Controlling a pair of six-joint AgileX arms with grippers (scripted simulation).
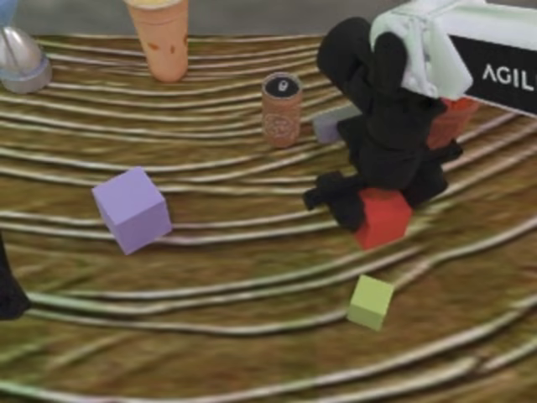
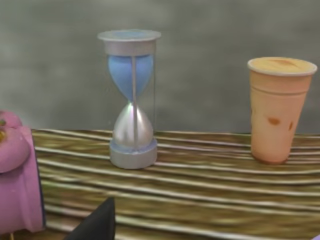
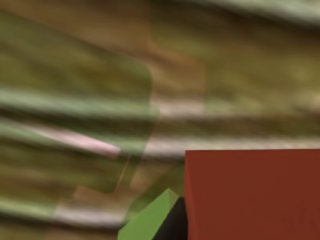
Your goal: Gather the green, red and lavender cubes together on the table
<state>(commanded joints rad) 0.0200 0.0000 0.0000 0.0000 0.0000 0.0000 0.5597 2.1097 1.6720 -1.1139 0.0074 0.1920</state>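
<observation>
On your table, the lavender cube sits at left, well apart from the others. The red cube is right of centre, held in your right gripper, with the green cube just nearer. Farther back stand the can, the cup and, far left, the hourglass.

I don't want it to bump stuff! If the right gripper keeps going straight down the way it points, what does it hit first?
Most likely the table, with the red cube held in the right gripper; the cube fills only the lower right corner of the right wrist view. Depth is uncertain.
</observation>
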